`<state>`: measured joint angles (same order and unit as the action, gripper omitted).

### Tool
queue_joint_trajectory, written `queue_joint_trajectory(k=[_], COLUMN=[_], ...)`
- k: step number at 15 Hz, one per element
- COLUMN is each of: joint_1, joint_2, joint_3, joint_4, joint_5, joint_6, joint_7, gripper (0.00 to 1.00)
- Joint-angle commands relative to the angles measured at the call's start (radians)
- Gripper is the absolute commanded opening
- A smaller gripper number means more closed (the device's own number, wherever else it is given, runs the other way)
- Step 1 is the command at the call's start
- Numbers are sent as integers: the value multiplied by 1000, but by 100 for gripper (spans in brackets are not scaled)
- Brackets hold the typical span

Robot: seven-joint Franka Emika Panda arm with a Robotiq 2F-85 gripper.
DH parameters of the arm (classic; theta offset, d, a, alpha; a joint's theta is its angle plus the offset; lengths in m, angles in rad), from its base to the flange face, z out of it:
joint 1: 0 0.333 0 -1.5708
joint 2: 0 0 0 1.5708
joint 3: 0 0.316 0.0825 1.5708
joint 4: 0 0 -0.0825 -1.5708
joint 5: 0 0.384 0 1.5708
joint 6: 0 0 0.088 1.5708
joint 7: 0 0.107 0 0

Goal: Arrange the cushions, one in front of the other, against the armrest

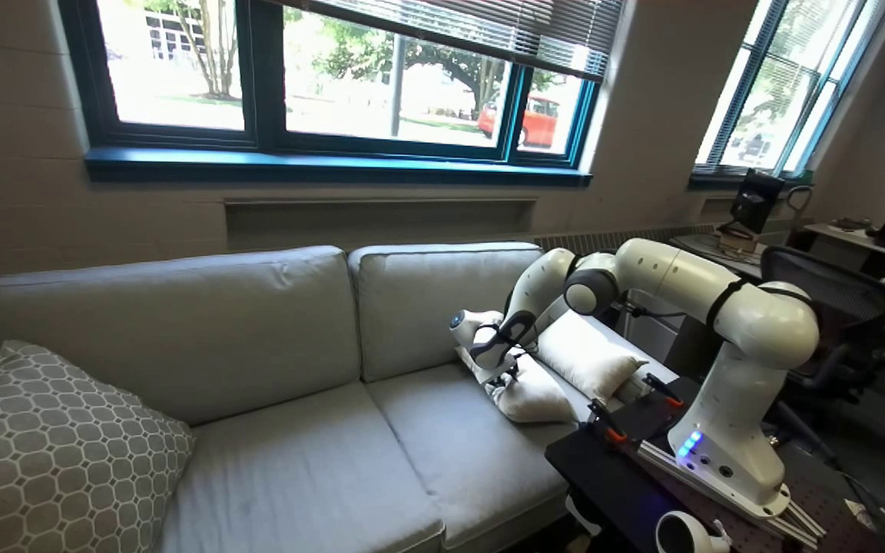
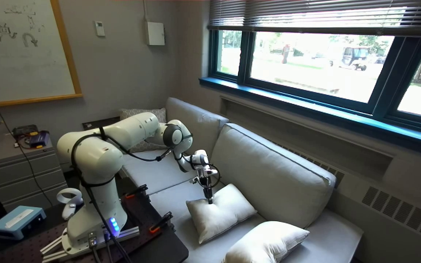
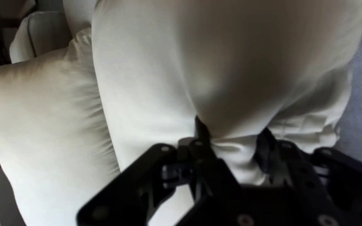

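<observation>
Your claw (image 3: 231, 138) is narrowed onto the cream-white cushion (image 3: 143, 94) beneath it: in the wrist view, just off centre toward five o'clock, its black fingers (image 3: 203, 131) stand a little apart with a puckered fold of cloth pinched between them. Creases fan from that pinch toward eleven and one, and between them the soft cover swells into a shadowed, rounded bulge; toward three o'clock it crumples into loose wrinkles. At nine o'clock in the same view you have the second cushion (image 3: 42, 125), the same smooth cream fabric, plump and squarish, with fine gathers along its edge.

In an exterior view, that cream-white cushion lies on the seat (image 2: 175, 195) at six o'clock, dimpled where the fingers press in. The second cushion sits at five, leaning by the low, padded armrest (image 2: 338, 232) at four, and a strip of seat shows between the two.

Under both is the light grey sofa (image 1: 296, 461), with boxy back cushions (image 1: 442, 299) edged by raised seams. In an exterior view you also have, at eight o'clock, a grey pillow (image 1: 66, 453) patterned with a white lattice of rounded cells, and at three the robot arm (image 1: 688, 276), all smooth, rounded off-white shells strapped with black bands.
</observation>
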<state>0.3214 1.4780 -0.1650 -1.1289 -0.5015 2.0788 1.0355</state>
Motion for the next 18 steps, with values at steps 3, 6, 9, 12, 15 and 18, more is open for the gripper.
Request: queue_joint_trajectory(k=[3, 6, 9, 12, 15, 18], joint_1=[-43, -95, -175, -253, -341, -425], joint_2=[-2, -5, -19, -45, -81, -126], joint_3=[-51, -70, -85, -94, -88, -80], joint_4=[-9, -16, -70, -152, -240, -337], joint_5=[33, 59, 81, 102, 135, 170], joint_6=[69, 159, 307, 472, 663, 845], joint_7=[-5, 10, 34, 55, 71, 70], gripper=[1, 1, 1, 2, 2, 2])
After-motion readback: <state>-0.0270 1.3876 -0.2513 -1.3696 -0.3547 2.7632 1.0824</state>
